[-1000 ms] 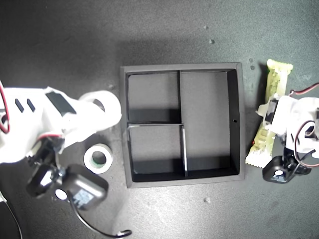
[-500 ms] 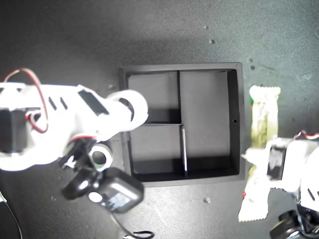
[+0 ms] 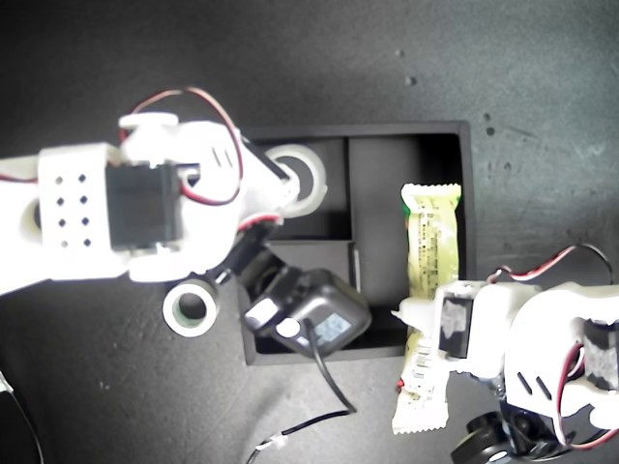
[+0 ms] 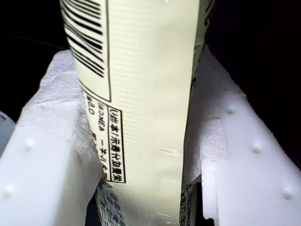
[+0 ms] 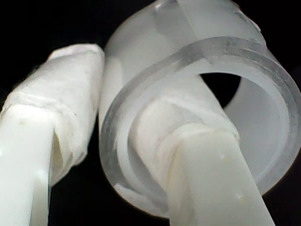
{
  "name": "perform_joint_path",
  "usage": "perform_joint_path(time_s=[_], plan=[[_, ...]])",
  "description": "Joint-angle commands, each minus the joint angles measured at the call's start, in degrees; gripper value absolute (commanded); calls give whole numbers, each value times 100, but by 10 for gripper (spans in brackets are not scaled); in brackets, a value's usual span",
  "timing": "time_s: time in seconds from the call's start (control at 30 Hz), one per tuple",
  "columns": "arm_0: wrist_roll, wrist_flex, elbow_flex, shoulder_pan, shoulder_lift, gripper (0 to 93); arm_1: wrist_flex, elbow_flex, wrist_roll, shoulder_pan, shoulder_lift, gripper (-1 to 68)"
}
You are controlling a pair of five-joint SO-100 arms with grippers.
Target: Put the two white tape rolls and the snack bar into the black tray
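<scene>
Both carries are under way: the first gripper (image 4: 141,155) clamps the long yellow-green wrapped snack bar (image 3: 427,290), the second gripper (image 5: 127,155) pinches the larger white tape ring (image 3: 296,178), both over the square black divided tray (image 3: 468,232); next comes lowering and releasing.

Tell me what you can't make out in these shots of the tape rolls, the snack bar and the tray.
- Whether the larger tape roll touches the black tray floor: exterior view, looking straight down.
- Middle of the snack bar: exterior view, covered by my first gripper.
- Tray's near small compartment: exterior view, covered by the second arm's camera.
- Small print on the wrapper: exterior view, too blurred.
- Most of the smaller tape roll: absent from both wrist views.
</scene>
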Motion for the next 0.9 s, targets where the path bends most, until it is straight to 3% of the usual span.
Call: perform_joint_path(time_s=[0.0, 0.33, 0.47, 0.57, 0.87], plan=[[-35, 404, -914, 97, -264, 21, 35, -193, -1477, -70, 79, 8], [-202, 1767, -2628, 141, -1195, 21, 185, -141, -1477, -18, 79, 7], [-220, 2663, -4641, 202, -2329, 22, 176, -88, -1477, -18, 79, 14], [-202, 2944, -5871, 211, -3111, 41, 220, -35, -1477, -18, 79, 55], [-316, 2944, -5353, 114, -2944, 136, 729, 53, -1556, 70, 79, 192]])
